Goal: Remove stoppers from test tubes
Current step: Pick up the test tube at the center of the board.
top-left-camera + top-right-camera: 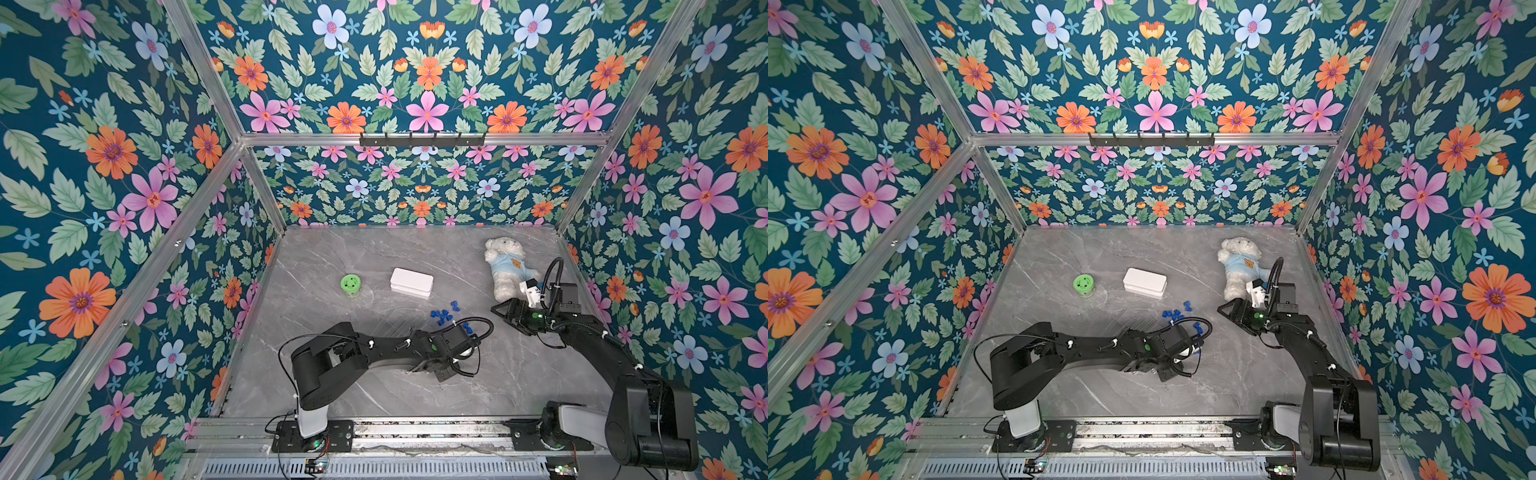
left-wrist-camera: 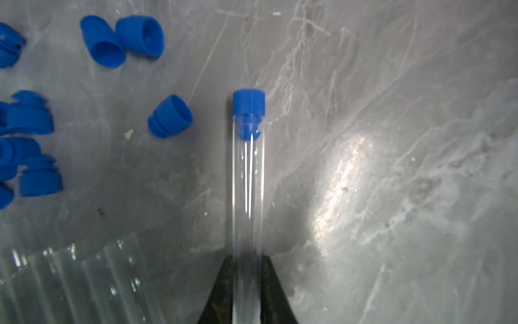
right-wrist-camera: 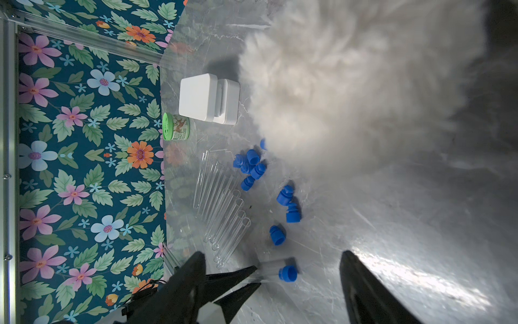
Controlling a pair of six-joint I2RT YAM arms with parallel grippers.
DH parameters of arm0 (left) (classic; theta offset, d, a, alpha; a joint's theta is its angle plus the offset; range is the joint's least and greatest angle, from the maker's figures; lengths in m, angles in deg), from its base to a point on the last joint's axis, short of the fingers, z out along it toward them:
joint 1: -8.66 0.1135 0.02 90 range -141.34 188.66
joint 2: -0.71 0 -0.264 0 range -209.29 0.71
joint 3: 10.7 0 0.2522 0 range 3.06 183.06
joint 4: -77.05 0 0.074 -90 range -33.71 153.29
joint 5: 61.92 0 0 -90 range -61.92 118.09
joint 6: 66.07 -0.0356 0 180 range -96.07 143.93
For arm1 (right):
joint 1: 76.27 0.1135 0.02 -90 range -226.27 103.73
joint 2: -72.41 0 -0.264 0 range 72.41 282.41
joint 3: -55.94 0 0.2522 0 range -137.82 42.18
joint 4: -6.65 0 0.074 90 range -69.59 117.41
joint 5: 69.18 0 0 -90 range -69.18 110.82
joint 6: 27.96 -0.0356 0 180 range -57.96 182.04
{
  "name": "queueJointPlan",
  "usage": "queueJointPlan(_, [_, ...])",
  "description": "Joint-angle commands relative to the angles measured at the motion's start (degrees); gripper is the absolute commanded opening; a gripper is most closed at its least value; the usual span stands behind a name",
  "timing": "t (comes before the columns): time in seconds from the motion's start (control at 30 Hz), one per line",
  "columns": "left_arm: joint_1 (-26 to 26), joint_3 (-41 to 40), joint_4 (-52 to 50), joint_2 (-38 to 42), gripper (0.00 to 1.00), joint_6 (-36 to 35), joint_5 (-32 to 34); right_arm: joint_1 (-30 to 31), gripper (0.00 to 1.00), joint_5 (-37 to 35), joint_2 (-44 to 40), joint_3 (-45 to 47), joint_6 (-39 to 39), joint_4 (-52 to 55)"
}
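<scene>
My left gripper (image 2: 246, 269) is shut on a clear test tube (image 2: 248, 196), which lies low over the grey table with a blue stopper (image 2: 249, 103) plugged into its far end. The right wrist view shows that same tube end and stopper (image 3: 288, 273) sticking out of the left fingers (image 3: 238, 276). My right gripper (image 3: 273, 253) is open with nothing in it, its fingers standing wide to either side of the stoppered end. Several loose stoppers (image 3: 252, 165) lie on the table, seen in both top views (image 1: 442, 316) (image 1: 1173, 313). Several empty test tubes (image 3: 221, 207) lie side by side.
A white box (image 1: 411, 282) and a green-lidded jar (image 1: 351, 284) stand mid-table. A white teddy bear (image 1: 507, 266) lies at the back right, close behind my right gripper (image 1: 498, 311). Flowered walls enclose the table, and a metal rail (image 1: 415, 428) runs along the front.
</scene>
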Motion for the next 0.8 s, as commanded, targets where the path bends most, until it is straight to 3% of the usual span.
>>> queueJointPlan(0.0, [0.5,-1.0,0.0,2.3,0.07,-0.9,0.7,0.0,0.77,-0.1,-0.3,-0.2,0.0,0.2])
queueJointPlan(0.27, [5.0,-6.3,0.9,11.7,0.05,-1.9,0.9,1.5,0.77,3.4,1.2,-0.8,0.0,-2.4])
queueJointPlan(0.43, [8.9,-9.7,0.8,18.4,0.03,-2.4,1.6,9.1,0.77,4.7,4.9,-3.8,0.4,-5.3])
queueJointPlan(0.77, [11.9,-14.4,4.3,25.1,0.0,-3.0,3.5,17.6,0.75,13.7,17.4,-12.8,2.1,-7.0])
